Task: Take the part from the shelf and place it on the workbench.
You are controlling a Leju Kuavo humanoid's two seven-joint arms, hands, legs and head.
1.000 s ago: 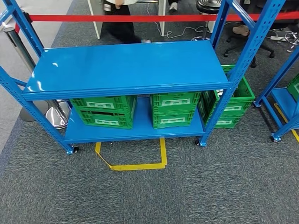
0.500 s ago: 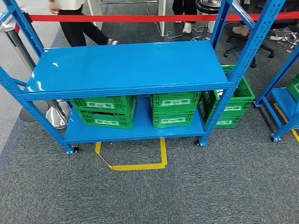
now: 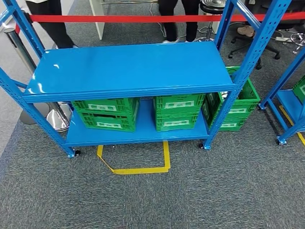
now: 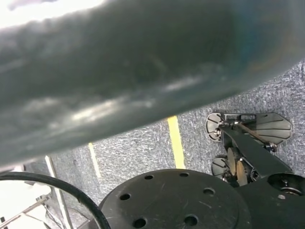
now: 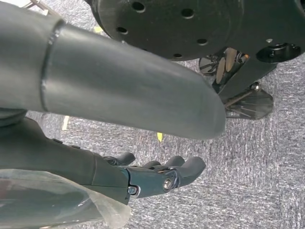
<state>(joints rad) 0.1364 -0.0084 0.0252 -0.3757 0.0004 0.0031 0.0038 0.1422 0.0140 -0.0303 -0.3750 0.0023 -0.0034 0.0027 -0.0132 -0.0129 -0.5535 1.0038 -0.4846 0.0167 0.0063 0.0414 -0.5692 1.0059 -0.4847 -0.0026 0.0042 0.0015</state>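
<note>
The blue shelf (image 3: 129, 67) stands in front of me in the head view, and its upper board is bare. On its lower board sit two stacks of green crates (image 3: 106, 113) (image 3: 177, 112); what they hold is hidden under the upper board. A third stack of green crates (image 3: 237, 102) stands by the shelf's right post. My right hand (image 5: 118, 171) hangs over the grey carpet with its fingers (image 5: 179, 169) stretched out, holding nothing. My left hand (image 4: 126, 71) is a blurred grey mass close to the camera, and its fingers are hidden.
A red barrier tape (image 3: 126, 18) runs behind the shelf, with people's legs (image 3: 54, 24) (image 3: 177, 19) beyond it. A chrome stanchion base (image 3: 59, 117) stands at the left. A second blue shelf (image 3: 288, 102) is at the right. Yellow floor tape (image 3: 144, 167) marks the carpet in front.
The people behind the barrier tape have walked: one has gone to the left, another pair of legs now stands at the back centre. The shelf and crates have not moved.
</note>
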